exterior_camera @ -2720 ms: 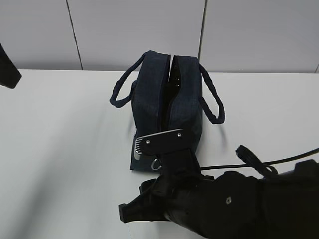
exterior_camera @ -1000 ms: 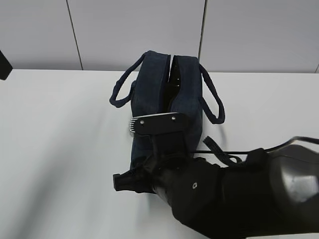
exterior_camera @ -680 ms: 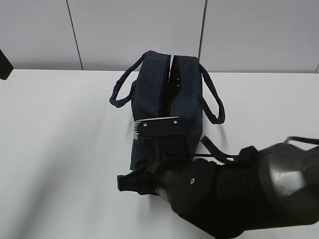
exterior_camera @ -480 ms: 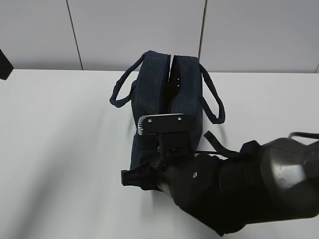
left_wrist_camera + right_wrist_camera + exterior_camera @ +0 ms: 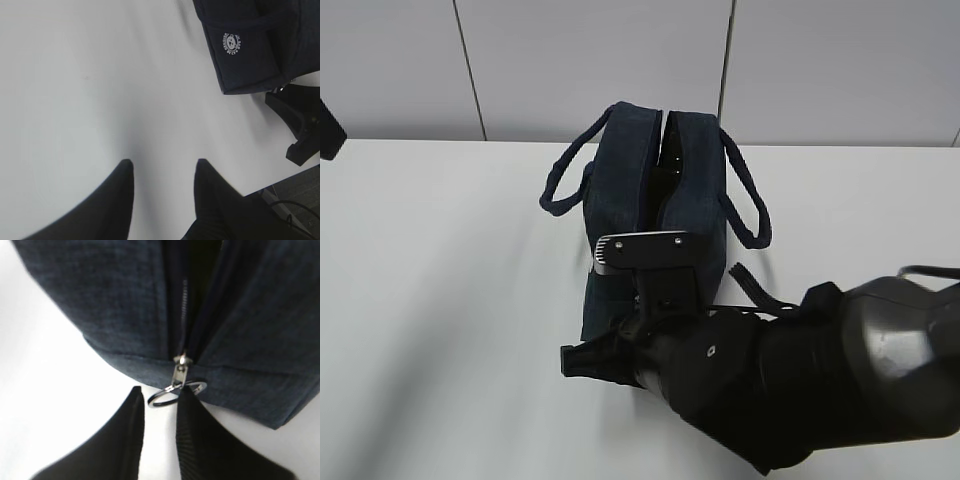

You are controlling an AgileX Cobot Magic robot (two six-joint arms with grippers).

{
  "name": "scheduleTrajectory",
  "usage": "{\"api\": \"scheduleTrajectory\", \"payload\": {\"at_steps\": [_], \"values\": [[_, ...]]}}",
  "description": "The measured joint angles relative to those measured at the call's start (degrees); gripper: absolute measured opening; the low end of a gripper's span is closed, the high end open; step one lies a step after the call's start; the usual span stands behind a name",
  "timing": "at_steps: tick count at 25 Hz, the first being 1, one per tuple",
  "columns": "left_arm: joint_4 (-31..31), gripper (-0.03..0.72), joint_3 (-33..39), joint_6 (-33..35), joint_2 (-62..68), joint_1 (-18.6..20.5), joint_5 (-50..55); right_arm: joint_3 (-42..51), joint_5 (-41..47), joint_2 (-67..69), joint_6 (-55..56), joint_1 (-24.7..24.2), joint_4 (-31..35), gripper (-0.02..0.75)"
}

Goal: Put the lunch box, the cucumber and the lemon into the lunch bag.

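The navy lunch bag (image 5: 640,170) stands in the middle of the white table, its top zipper parted and its handles hanging to both sides. My right arm (image 5: 770,380) reaches over the bag's near end. In the right wrist view the metal ring pull (image 5: 172,394) hangs from the zipper slider at the bag's (image 5: 125,305) end. My right gripper (image 5: 161,391) straddles that ring with a narrow gap; one finger touches the ring, the other stands apart from it. My left gripper (image 5: 164,162) hovers open over bare table beside the bag (image 5: 250,45). The lunch box, cucumber and lemon are out of view.
White table (image 5: 440,300) stretches to the left and right of the bag, with a grey panel wall (image 5: 590,60) behind it. A dark part of the left arm (image 5: 328,130) shows at the far left edge. Black cables (image 5: 750,290) trail by the bag's right side.
My right wrist has shifted a little forward at the bag's near end. The bag has not moved, and the left arm has moved a little back to the left.
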Motion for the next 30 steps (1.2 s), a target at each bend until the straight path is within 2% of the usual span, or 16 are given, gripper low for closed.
{"api": "scheduleTrajectory", "payload": {"at_steps": [5, 9, 15, 30], "values": [[-0.04, 0.274, 0.0, 0.0, 0.0, 0.0, 0.0, 0.0, 1.09, 0.0, -1.8, -0.09, 0.85, 0.095], [-0.04, 0.274, 0.0, 0.0, 0.0, 0.0, 0.0, 0.0, 1.09, -1.17, -9.76, -0.09, 6.92, 0.0], [-0.04, 0.273, 0.0, 0.0, 0.0, 0.0, -0.12, 0.0, 0.3, -4.37, -19.4, -0.09, 12.66, 0.0], [-0.47, 0.272, 0.0, 0.13, 0.0, 0.0, -0.24, 0.0, -0.67, -8.72, -25.05, -0.09, 14.83, 0.0]]}}
